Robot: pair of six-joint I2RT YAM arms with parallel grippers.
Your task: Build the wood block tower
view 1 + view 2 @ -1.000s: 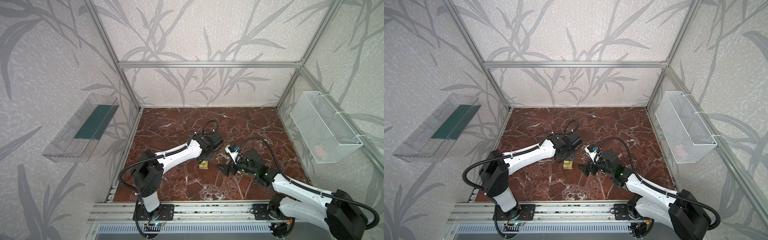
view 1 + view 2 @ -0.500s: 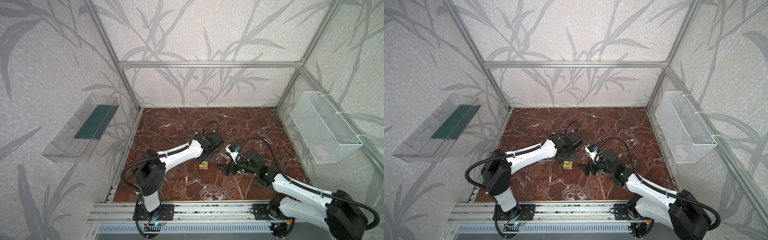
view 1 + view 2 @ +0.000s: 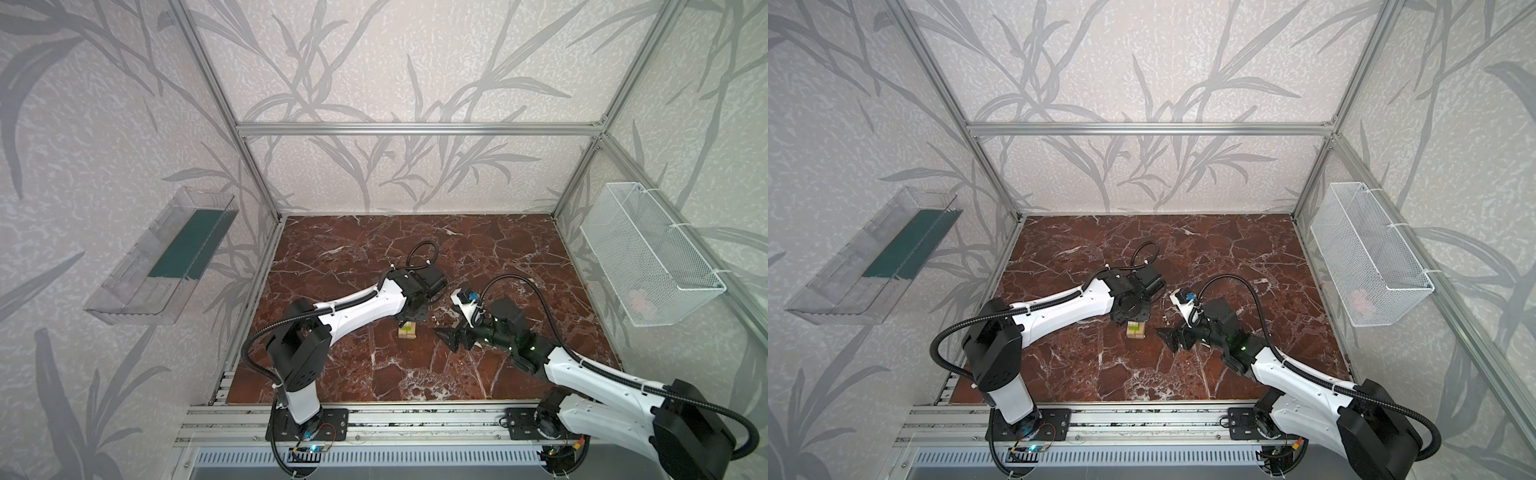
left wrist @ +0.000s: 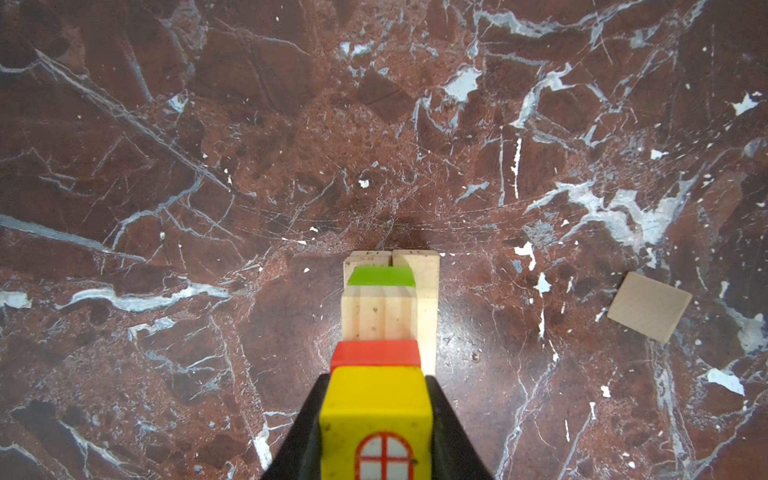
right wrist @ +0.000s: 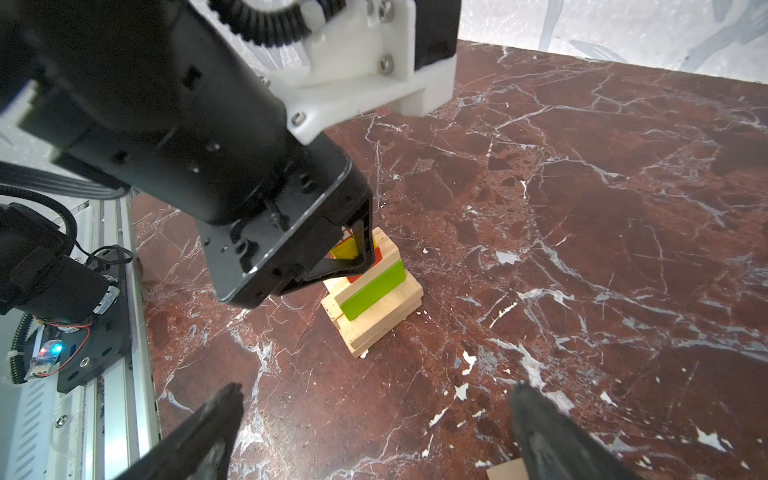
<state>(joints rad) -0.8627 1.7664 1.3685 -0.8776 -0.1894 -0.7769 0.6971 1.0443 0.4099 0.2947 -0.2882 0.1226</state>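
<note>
The tower [image 3: 406, 331] [image 3: 1136, 329] stands mid-floor in both top views: pale wood bars [image 5: 380, 316] in crossed pairs, a lime-green bar [image 5: 372, 291] [image 4: 381, 277] and a red cube [image 4: 374, 353] on top. My left gripper [image 4: 376, 380] [image 5: 353, 253] hangs over it, shut on the yellow cube with the red window mark [image 4: 376, 419], right above the red cube; contact cannot be told. My right gripper [image 5: 374, 428] [image 3: 446, 334] stands open and empty, right of the tower. A pale wedge [image 4: 648, 306] [image 5: 505, 471] lies on the floor near it.
A clear plastic bin [image 3: 162, 257] hangs on the left wall and a white wire basket [image 3: 648, 253] on the right wall. An aluminium rail [image 3: 395, 415] with both arm bases runs along the front edge of the red marble floor [image 3: 415, 249].
The left arm's elbow has shifted slightly while its gripper stays over the tower with the yellow cube. The right arm has not moved.
</note>
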